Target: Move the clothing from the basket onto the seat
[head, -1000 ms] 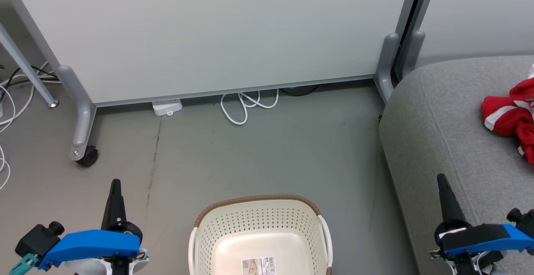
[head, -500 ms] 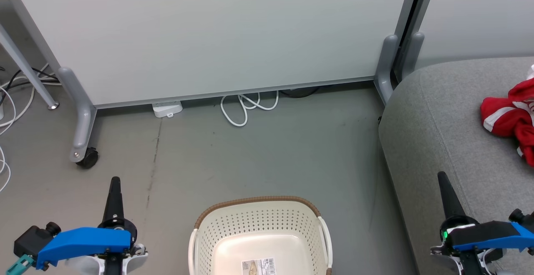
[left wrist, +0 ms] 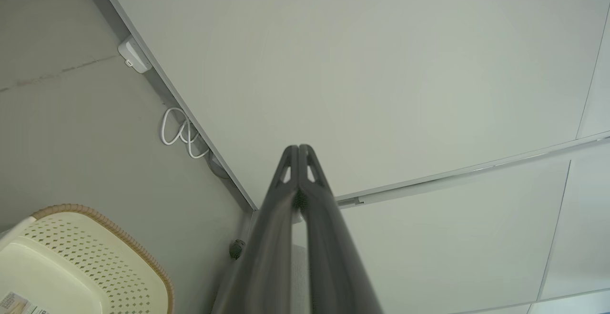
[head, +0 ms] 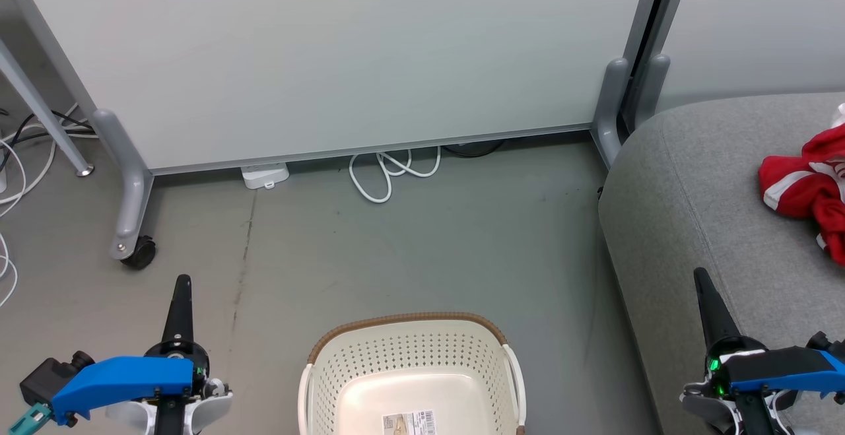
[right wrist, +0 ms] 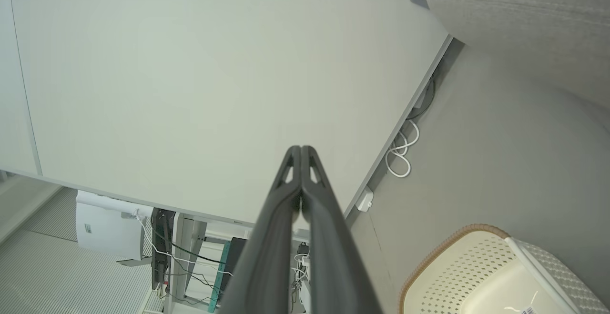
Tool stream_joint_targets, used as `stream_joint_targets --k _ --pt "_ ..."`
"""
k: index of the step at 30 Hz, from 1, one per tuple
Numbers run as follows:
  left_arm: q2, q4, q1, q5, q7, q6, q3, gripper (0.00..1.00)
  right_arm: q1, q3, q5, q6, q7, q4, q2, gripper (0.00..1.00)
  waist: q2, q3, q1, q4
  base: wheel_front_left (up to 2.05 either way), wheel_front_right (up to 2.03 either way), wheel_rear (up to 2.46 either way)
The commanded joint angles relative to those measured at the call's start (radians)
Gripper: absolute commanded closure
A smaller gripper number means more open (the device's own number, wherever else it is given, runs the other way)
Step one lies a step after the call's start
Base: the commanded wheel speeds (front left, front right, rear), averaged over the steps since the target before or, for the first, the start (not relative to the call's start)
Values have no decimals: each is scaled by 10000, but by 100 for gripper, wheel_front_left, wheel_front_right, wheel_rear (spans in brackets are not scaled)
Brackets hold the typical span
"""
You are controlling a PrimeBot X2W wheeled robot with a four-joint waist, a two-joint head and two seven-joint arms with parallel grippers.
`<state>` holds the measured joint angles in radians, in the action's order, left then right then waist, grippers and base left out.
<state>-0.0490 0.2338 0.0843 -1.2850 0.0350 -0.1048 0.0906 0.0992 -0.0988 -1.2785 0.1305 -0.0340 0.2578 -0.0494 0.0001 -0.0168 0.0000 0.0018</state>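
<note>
The red clothing with white stripes lies bunched on the grey seat at the right edge of the head view. The cream basket with its brown rim stands on the floor at bottom centre; only a paper label shows inside it. It appears too in the left wrist view as the basket and in the right wrist view as the basket. My left gripper hangs left of the basket, shut and holding nothing. My right gripper is over the seat's front part, shut, with nothing in it.
A grey partition panel on castor feet stands behind the basket. A white cable loop and a small white box lie at its base. More cables trail at far left. Bare grey floor lies between partition and basket.
The head view has shifted slightly, so the scene sits a little lower. Both grippers stay shut and low; a green light now shows on the right wrist.
</note>
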Motion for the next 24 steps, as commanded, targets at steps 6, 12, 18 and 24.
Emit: stream_joint_targets --k 6,12,18,24 --pt "-22 -116 211 -655 167 21 110 100 206 -52 -674 3 -184 -74 -17 100 -1 26 0 -3 0 0 0" --pt "-22 -133 240 -1164 295 27 144 100 229 -78 -1200 3 -299 -68 -17 100 -1 53 0 -5 0 0 0" --pt "-21 -146 270 -1648 428 32 170 100 251 -109 -1695 4 -438 -62 -17 100 -1 79 0 -8 0 0 0" --pt "-21 -158 279 -2121 534 34 198 100 226 -133 -2160 4 -547 -53 -17 100 -1 105 0 -11 0 0 0"
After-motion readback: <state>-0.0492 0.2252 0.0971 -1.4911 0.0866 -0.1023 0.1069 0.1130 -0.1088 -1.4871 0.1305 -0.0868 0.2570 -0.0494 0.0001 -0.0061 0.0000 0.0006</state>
